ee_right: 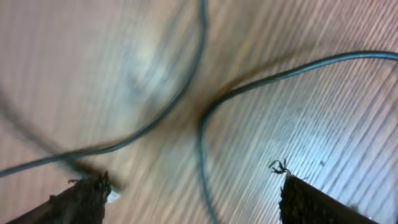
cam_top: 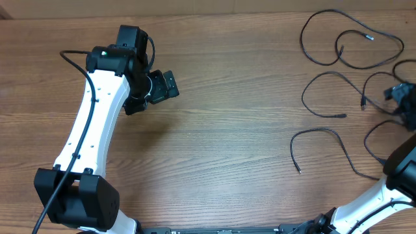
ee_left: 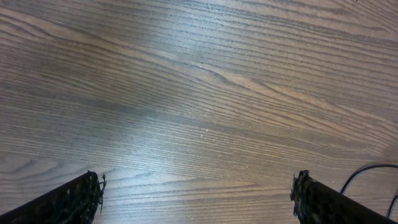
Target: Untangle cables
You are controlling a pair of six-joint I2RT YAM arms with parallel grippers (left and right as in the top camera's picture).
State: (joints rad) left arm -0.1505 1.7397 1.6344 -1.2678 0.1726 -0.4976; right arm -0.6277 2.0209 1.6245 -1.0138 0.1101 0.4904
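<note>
Several thin black cables lie loose on the wooden table at the right. One makes a big loop (cam_top: 303, 39) at the top, one curves below it (cam_top: 304, 97), and a third arches nearer the front (cam_top: 318, 129). My right gripper (cam_top: 395, 93) hovers over the rightmost cords at the table's right edge. In the right wrist view this gripper (ee_right: 193, 186) stands open. A blurred cable (ee_right: 298, 67) runs down between its fingers without being pinched, and a second cable (ee_right: 149, 129) sweeps off to the left. My left gripper (cam_top: 164, 86) is open over bare wood far from the cables, with nothing between its jaws (ee_left: 199, 190).
The left arm (cam_top: 91, 123) reaches up the left half of the table, with its own thick black lead (cam_top: 71, 60) looping beside it. The right arm's base (cam_top: 285, 228) sits at the front right. A cardboard wall (cam_top: 208, 8) borders the table's far edge.
</note>
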